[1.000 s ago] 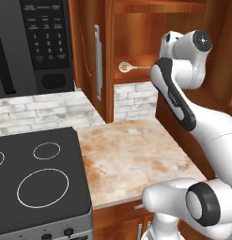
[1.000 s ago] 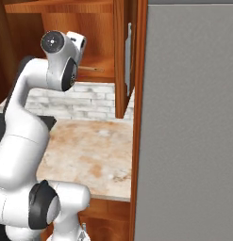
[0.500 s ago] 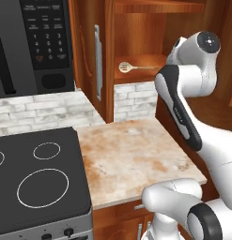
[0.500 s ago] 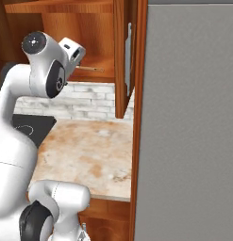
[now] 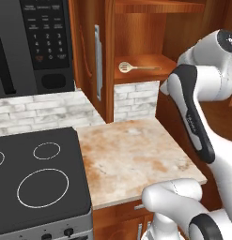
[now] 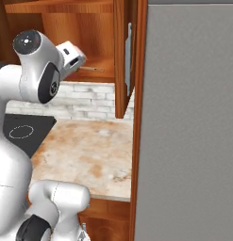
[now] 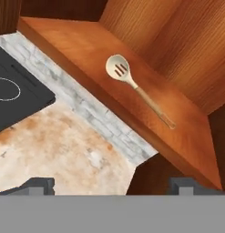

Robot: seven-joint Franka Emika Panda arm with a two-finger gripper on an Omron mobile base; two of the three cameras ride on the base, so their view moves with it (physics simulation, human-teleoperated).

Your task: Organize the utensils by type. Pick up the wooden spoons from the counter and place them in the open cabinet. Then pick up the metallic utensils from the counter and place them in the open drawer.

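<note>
Gripper (image 7: 111, 184): jaws spread about as wide as they go, nothing between them; in the hand view the 2 dark fingertips (image 7: 37, 184) stand low, one over the counter and one under the cabinet floor
Arm (image 5: 192, 112): folded high beside the cabinet mouth, wrist level with the lower shelf, hand (image 6: 70, 57) aimed in at it
Counter (image 5: 131, 159): bare marbled slab between the cooktop (image 5: 37, 178) and the grey refrigerator (image 6: 188, 122); no spoon, fork or teaspoon visible on the part in frame, so the remaining utensils are probably off to a side
Cabinet (image 5: 150, 28): door (image 5: 96, 56) swung open and standing edge-on toward the robot, to the left of the opening
Wooden spoon (image 5: 136, 68): 1 slotted spoon flat on the cabinet's bottom shelf, bowl toward the door side, near the front lip but not over it
Risk 1: a wide swing out of the opening could clip the open door edge or the shelf front
Risk 2: a brush of the fingers along the shelf could sweep the spoon off the lip onto the counter
Risk 3: the refrigerator wall crowds the right; turning that way leaves the elbow little space
Open room: straight back and down over the counter is free
Hedge: whether a 2nd wooden spoon lies deeper in the cabinet is hard to say, the arm covers part of the shelf
</note>
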